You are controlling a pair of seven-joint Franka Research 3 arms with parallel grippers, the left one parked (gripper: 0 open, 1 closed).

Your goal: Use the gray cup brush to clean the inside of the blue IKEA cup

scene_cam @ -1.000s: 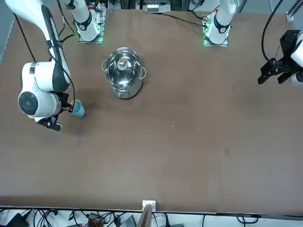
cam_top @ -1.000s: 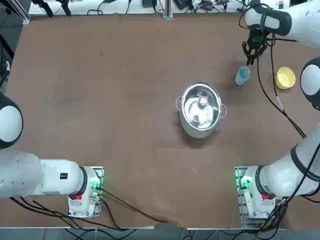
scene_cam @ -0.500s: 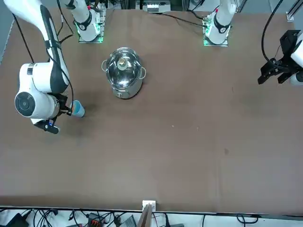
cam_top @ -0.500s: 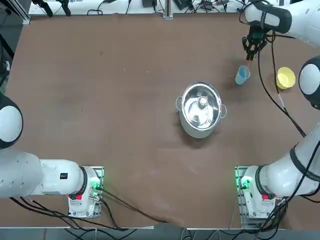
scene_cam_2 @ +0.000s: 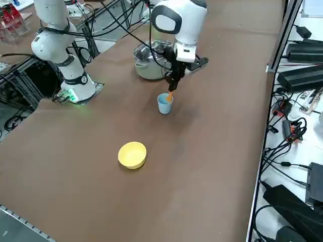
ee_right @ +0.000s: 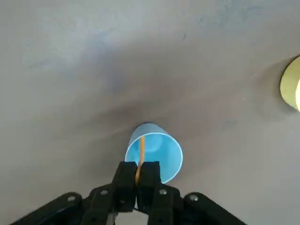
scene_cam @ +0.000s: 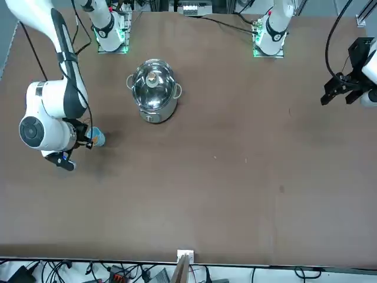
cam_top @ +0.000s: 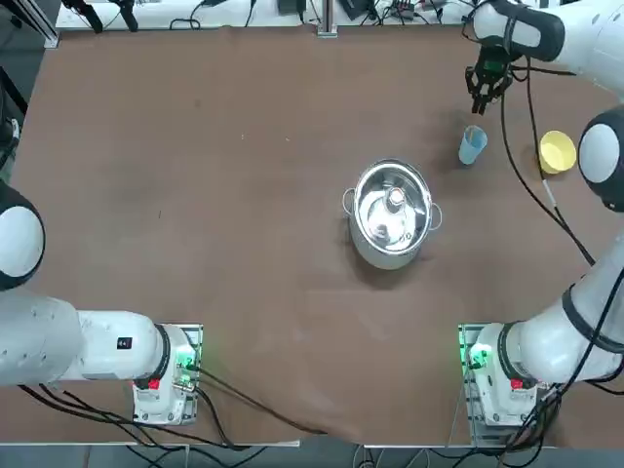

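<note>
i see the right gripper pressed together on the orange handle of the brush, pinching it just above the blue cup. the brush runs down from the fingertips into the cup's open mouth; i cannot make out its head. the cup stands upright on the brown counter, near the far right corner. the yellow bowl sits near it on the right in the top view, apart. the steel pot stands at mid-counter, well apart, not blocking the gripper.
</note>
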